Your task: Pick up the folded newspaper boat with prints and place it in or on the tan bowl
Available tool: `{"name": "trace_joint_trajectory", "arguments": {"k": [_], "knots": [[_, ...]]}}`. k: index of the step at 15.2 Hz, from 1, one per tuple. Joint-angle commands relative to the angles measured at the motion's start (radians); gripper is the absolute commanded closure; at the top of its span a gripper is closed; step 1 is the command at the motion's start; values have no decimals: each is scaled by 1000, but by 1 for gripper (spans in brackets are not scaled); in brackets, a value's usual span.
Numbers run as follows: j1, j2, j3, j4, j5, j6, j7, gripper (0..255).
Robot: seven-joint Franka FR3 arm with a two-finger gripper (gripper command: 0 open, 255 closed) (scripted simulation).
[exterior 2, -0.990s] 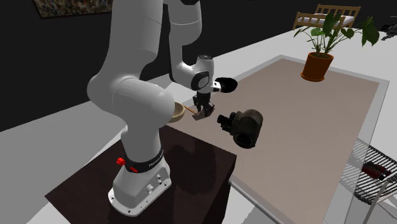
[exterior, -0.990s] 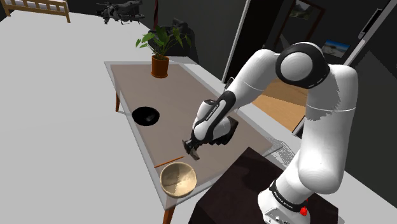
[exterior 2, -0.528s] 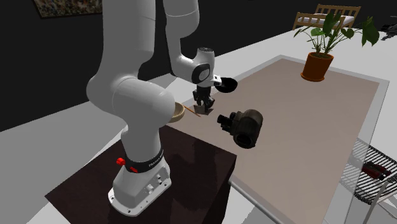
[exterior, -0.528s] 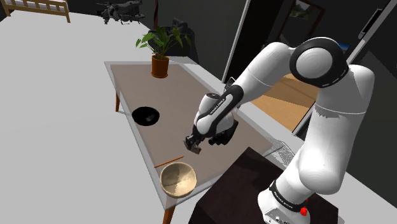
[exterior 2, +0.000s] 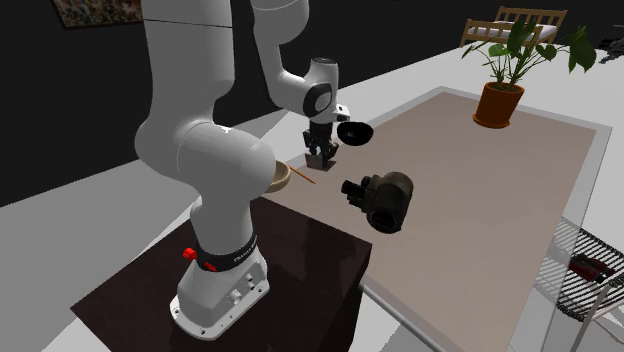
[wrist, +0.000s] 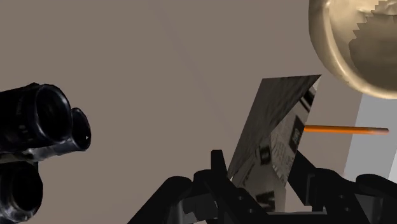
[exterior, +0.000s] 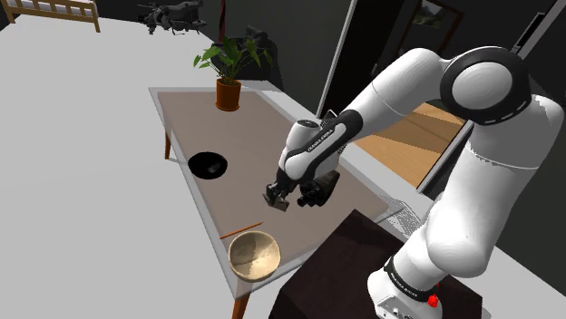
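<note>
Going from the left of the shoulder view, the brown table (exterior: pixel 181 113) carries a potted plant (exterior: pixel 229 71) at its far end and a black bowl (exterior: pixel 208 164) near its left edge. Nearer lies an orange stick (exterior: pixel 240 230), just beyond the tan bowl (exterior: pixel 254 255) at the near corner. Right of these the gripper (exterior: pixel 278 200) hangs over the table top, with dark binoculars (exterior: pixel 314 192) just to its right. In the wrist view the fingers (wrist: pixel 219 168) are clamped on the folded newspaper boat (wrist: pixel 275 127), which stands up between them. The stick lies between it and the tan bowl, which is well apart. The boat's grey print shows dark blocks and fine lines (none of it readable). White lettering marks the black strip on the white forearm (exterior: pixel 315 147) and the black band (exterior 2: pixel 232 258) at the arm's base, both too small to read. The dark stand (exterior: pixel 340 258) sits furthest right.
</note>
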Motion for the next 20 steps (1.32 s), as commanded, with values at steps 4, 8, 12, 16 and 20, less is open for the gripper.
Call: {"name": "trace_joint_trajectory", "arguments": {"k": [4,8,12,16,20], "knots": [[5,-72,-10,-5,-26,-66,22,255],[6,-127,-15,-3,-45,-124,39,255],[33,-176,9,-36,-58,-136,104,255],[90,-219,66,-93,-68,-116,225,255],[147,-248,131,-129,-74,-102,351,255]]}}
